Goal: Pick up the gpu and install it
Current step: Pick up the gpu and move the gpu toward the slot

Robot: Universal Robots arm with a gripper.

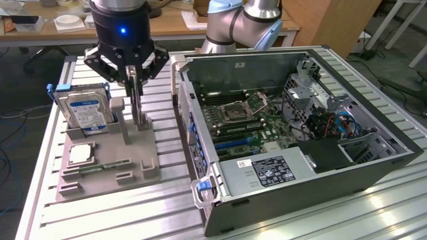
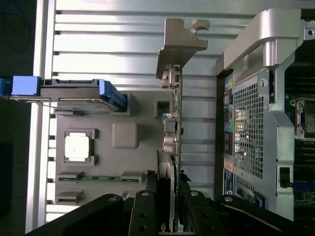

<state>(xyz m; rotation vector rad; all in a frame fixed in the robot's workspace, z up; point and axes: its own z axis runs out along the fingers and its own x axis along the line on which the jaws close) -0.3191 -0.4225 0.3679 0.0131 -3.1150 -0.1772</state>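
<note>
A: Starting farthest from the case, off to the exterior view's left: spotting the hard drive, propped upright in the grey holder.

B: Got it. Moving in toward the case?

A: Finding the hand straight above the holder, pinched narrow on the top edge of the gpu.

B: Lying how?

A: Standing on edge, reading up-and-down beneath the hand, flat faces parallel to the ported wall of the case, silver bracket at one end. Can't tell whether seated in its slot or just clear.

B: And the case itself?

A: Just beside the holder, to the exterior view's right, side open, motherboard bare to above. Sharing the same surface.
</note>
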